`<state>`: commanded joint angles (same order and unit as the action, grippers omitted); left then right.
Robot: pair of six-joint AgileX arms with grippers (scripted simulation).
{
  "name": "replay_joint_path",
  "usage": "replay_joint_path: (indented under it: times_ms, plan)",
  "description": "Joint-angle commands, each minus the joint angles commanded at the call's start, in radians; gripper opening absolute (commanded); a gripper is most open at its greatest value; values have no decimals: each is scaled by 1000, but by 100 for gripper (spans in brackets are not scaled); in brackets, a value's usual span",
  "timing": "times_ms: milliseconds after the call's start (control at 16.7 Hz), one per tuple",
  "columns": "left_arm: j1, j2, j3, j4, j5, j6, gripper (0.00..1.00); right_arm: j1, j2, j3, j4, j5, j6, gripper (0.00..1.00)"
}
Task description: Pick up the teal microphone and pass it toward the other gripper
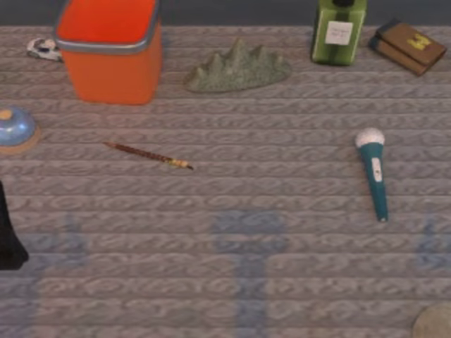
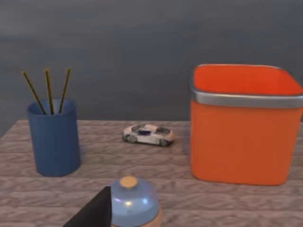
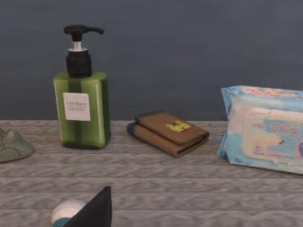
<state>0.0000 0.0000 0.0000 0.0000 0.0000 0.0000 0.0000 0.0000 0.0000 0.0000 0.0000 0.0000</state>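
Orange bin (image 1: pixel 111 53) sits at the counter's far-left corner, well clear of your work. Teal microphone (image 1: pixel 373 174) lies flat near the right edge, untouched, white head toward the far edge. Bring your right claw (image 3: pixel 92 210) down mid-handle, across its length. Can't tell either claw's finger state; left claw (image 2: pixel 92 213) parked at left edge.

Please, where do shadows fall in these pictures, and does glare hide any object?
Top view: soft bluish arm shadows cross the near table; the teal microphone lies unshaded. Left wrist view: even light, a faint highlight on the blue bell, nothing hidden. Right wrist view: even light, no glare on the green bottle.
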Motion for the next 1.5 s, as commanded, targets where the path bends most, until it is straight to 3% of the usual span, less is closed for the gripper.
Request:
replay_joint_path:
  times_ms: [240, 480, 1200, 1500]
  plan:
    - [0, 0, 0, 0, 0, 0, 100, 9, 31, 27, -25, -1, 6, 100]
    - [0, 0, 0, 0, 0, 0, 100, 53, 221, 178, -156, 3, 43, 100]
    - [0, 0, 0, 0, 0, 0, 100, 250, 1382, 1027, -698, 18, 271, 100]
    - [0, 0, 0, 0, 0, 0, 100, 314, 1747, 1291, -886, 27, 341, 100]
